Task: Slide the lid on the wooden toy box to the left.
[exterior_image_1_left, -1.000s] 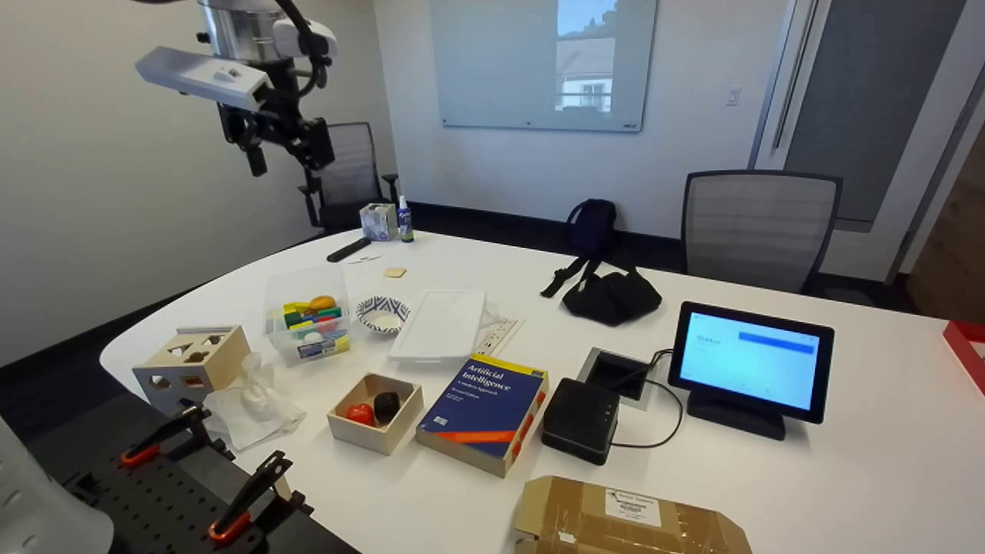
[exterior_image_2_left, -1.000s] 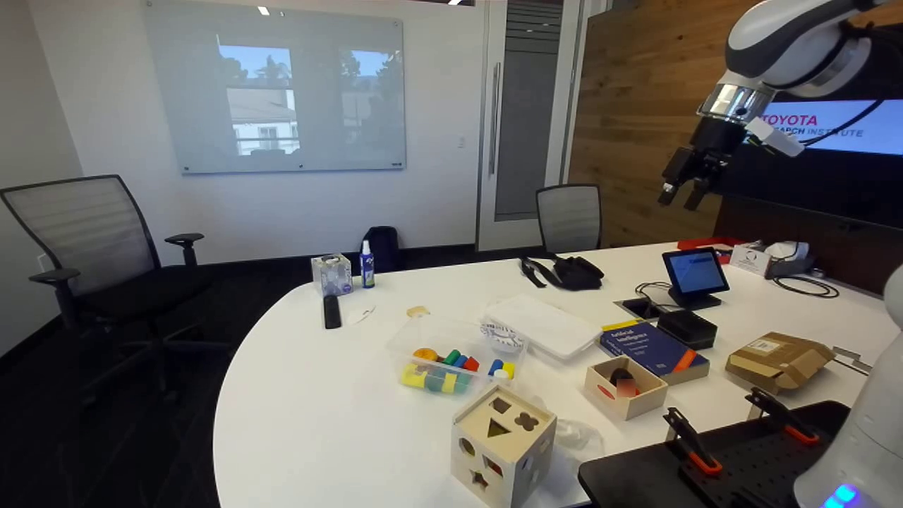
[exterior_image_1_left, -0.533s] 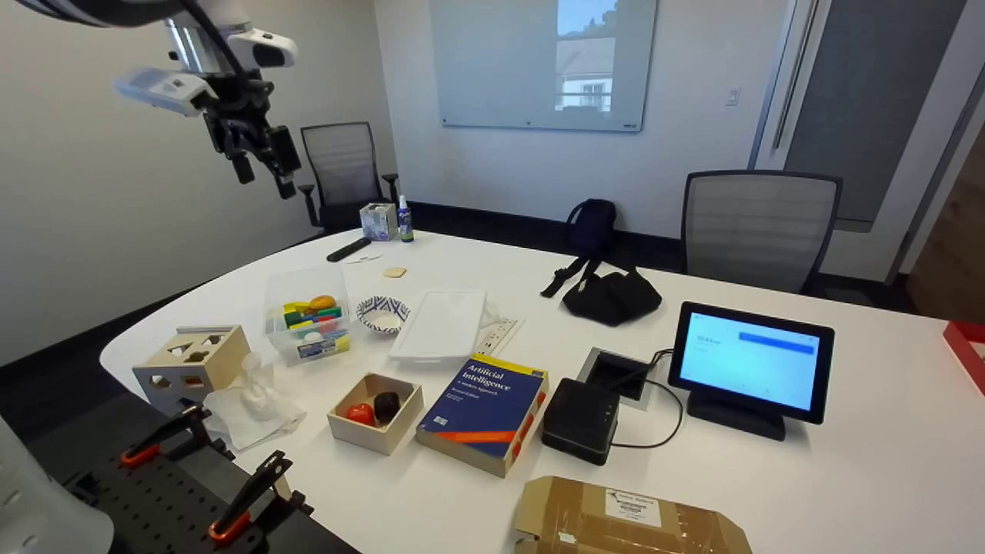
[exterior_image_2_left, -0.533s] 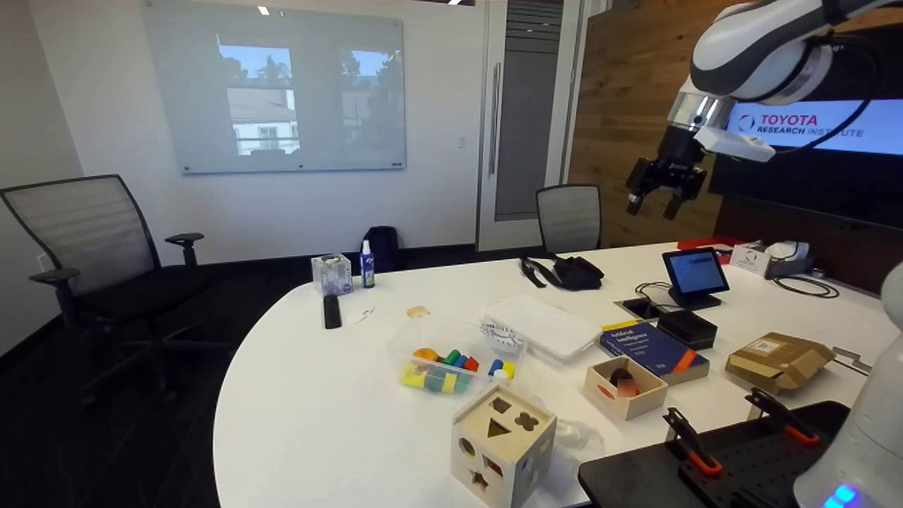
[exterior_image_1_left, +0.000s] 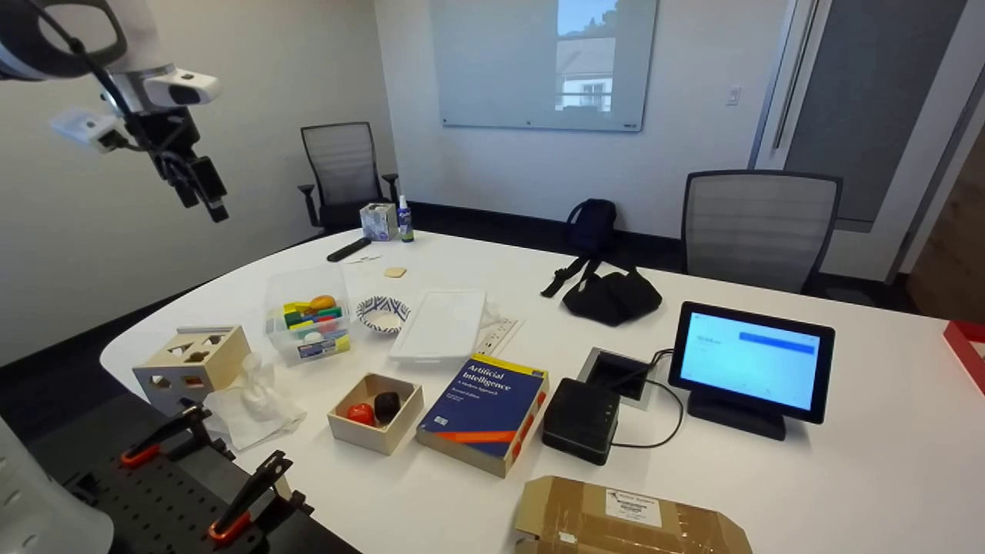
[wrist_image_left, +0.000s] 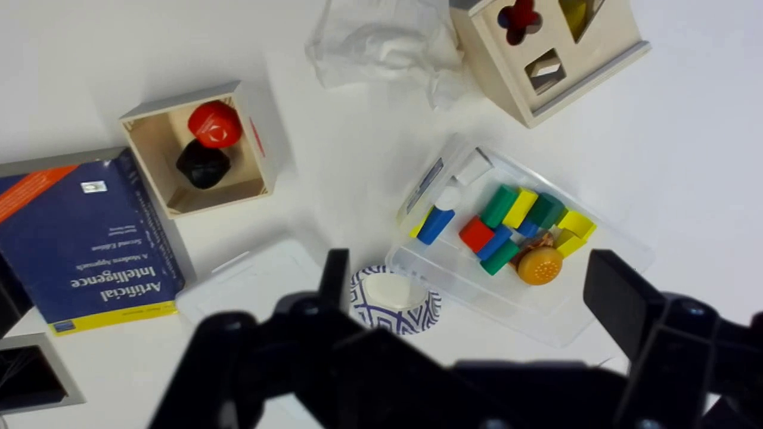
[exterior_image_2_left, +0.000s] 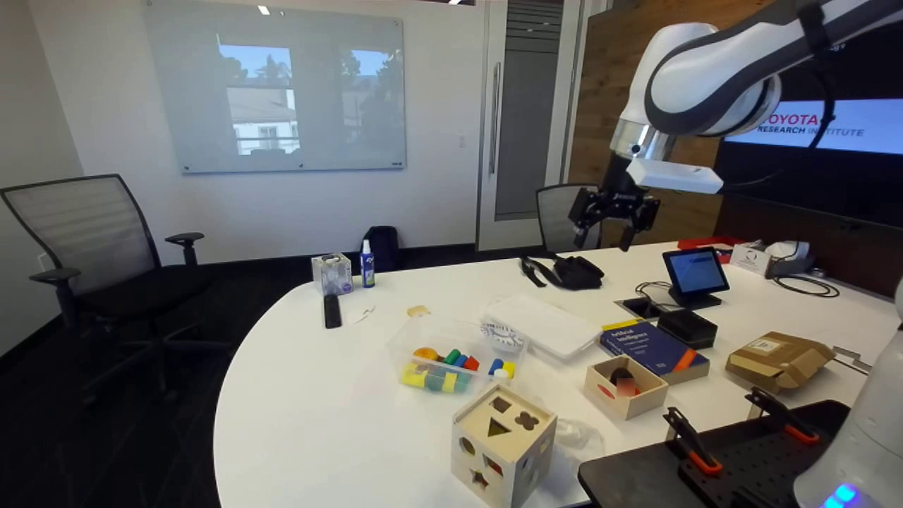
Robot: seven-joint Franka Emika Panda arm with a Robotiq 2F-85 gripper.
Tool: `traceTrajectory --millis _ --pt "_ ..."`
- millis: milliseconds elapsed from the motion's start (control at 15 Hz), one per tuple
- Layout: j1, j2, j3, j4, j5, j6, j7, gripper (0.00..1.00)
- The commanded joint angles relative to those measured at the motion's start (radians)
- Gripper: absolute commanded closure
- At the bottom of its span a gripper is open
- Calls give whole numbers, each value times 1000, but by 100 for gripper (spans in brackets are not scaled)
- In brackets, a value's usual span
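Up high over the table (exterior_image_2_left: 303, 423), the gripper (exterior_image_2_left: 603, 241) hangs with its jaws spread wide!
And there I see the wooden toy box (exterior_image_2_left: 504, 487), well below the gripper and well apart from it, the lid (exterior_image_2_left: 508, 416) lying across its top; in the wrist view it sits out ahead of the jaws, past the clear bin (wrist_image_left: 506, 295) of coloured blocks (wrist_image_left: 499, 205).

Bright light, soft shadows

In an exterior view, the whiteboard (exterior_image_1_left: 531, 65) at twelve o'clock mirrors bright daylight. In the wrist view, a faint shadow lies at two o'clock from the wooden tray (wrist_image_left: 205, 198); the gripper (wrist_image_left: 469, 268), at six o'clock, looks blurred.
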Motion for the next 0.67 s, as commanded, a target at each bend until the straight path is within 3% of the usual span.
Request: traceTrajectory --millis 0,267,600 --pt "57 85 102 4 29 81 143 0" --pt "86 174 205 6 13 163 301 0" --pt "97 295 286 -4 -32 280 487 0"
